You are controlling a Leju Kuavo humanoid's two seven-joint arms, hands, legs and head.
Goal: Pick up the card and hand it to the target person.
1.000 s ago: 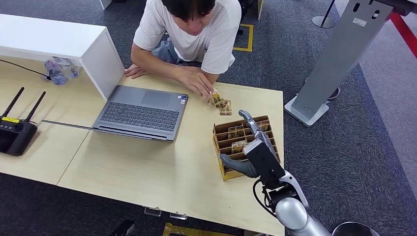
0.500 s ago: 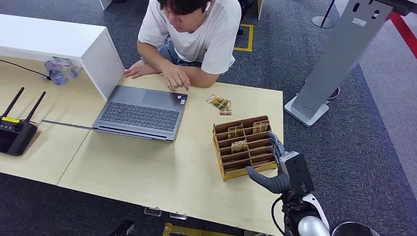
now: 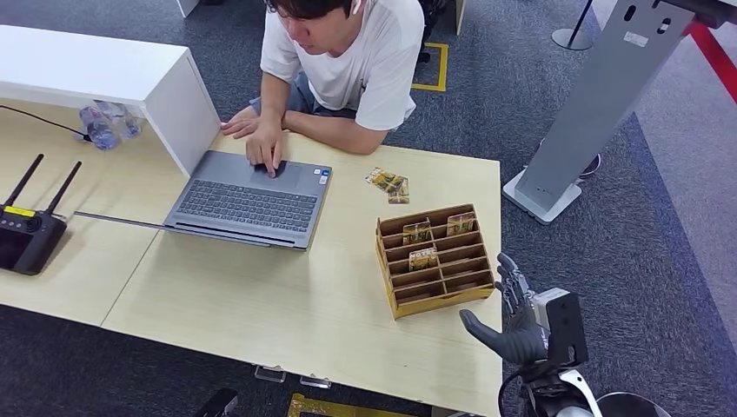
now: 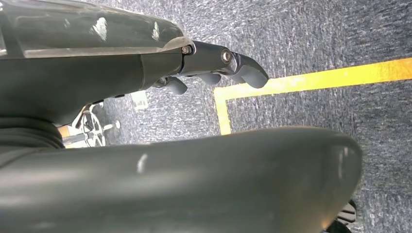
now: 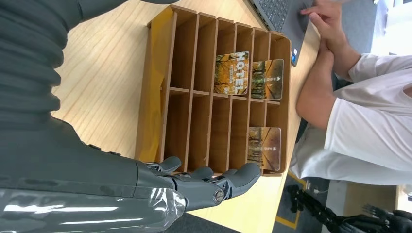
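On the table (image 3: 261,304), the laptop (image 3: 252,200) sits left of centre, the person (image 3: 339,61) behind it with a hand on its deck. Right of the laptop stands the slotted card holder (image 3: 434,259), three cards (image 3: 423,258) tucked in its compartments. Behind the holder, loose cards (image 3: 389,184) lie flat on the table. Far left sits a remote controller, with water bottles (image 3: 104,126) behind it, beside a box shelf (image 3: 113,78). The right hand (image 3: 521,326) hangs off the table's right edge, near the holder's front corner.

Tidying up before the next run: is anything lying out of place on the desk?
Yes: a few cards lie loose and overlapping on the table, outside the wooden organizer, whose slots hold three others upright. Nothing looks spilled or damaged.
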